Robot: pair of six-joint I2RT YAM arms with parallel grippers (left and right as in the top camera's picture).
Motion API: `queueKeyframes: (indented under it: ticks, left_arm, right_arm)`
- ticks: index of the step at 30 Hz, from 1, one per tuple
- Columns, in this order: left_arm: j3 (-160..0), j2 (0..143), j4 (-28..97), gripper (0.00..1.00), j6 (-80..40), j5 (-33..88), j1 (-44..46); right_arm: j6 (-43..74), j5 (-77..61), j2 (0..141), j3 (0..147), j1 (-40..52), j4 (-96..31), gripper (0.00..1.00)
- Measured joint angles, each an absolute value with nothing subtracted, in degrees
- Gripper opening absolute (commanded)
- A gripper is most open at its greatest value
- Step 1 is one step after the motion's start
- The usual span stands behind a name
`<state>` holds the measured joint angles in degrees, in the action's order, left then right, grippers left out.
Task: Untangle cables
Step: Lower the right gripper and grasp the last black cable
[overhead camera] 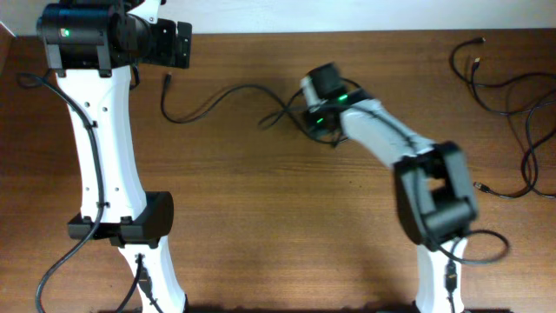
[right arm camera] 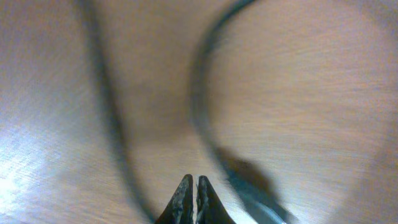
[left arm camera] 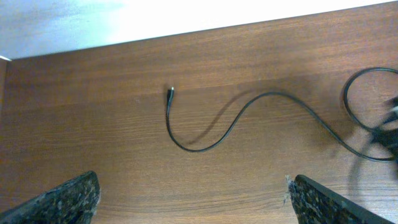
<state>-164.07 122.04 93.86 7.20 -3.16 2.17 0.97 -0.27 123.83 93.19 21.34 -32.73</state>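
The thin cables (left arm camera: 272, 93) look light and limp; grasp one beside the tangle (overhead camera: 276, 116) under the right gripper (right arm camera: 195, 184), whose fingers are pressed together; left gripper (left arm camera: 193, 183) fingers stand wide

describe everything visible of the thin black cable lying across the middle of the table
The cable is a thin, black, flexible cord lying flat on the wooden table in a loose S-curve. Its free left end carries a small plug, touching nothing else. Its right end runs into a looped tangle under the right pincer, whose contact with it cannot be told.
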Motion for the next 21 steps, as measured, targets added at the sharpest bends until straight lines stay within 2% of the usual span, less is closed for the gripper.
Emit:
queueKeyframes:
  ticks: [7, 10, 12, 13, 21]
  left_arm:
    - [-164.07, 122.04, 93.89, 0.99, 7.20, -2.00, 2.17]
    - [-164.09, 122.04, 93.91, 0.99, 7.20, -0.84, 2.17]
    - [-164.11, 122.04, 93.95, 0.99, 7.20, -0.38, 2.17]
    - [-164.11, 122.04, 94.30, 0.99, 7.20, -0.34, 2.17]
    - [-164.11, 122.04, 95.04, 0.99, 7.20, -0.14, 2.17]
  right_arm:
    - [0.51, 1.48, 103.22, 93.25, 13.10, -37.43, 0.04]
    - [-0.51, 1.67, 99.59, 94.06, 12.23, -39.18, 0.04]
    - [-0.56, 1.43, 100.66, 93.43, 12.71, -38.92, 0.56]
    - [-0.54, 0.97, 101.69, 93.08, 13.17, -38.72, 0.96]
    - [-1.08, -2.90, 113.78, 90.80, 23.70, -33.95, 0.98]
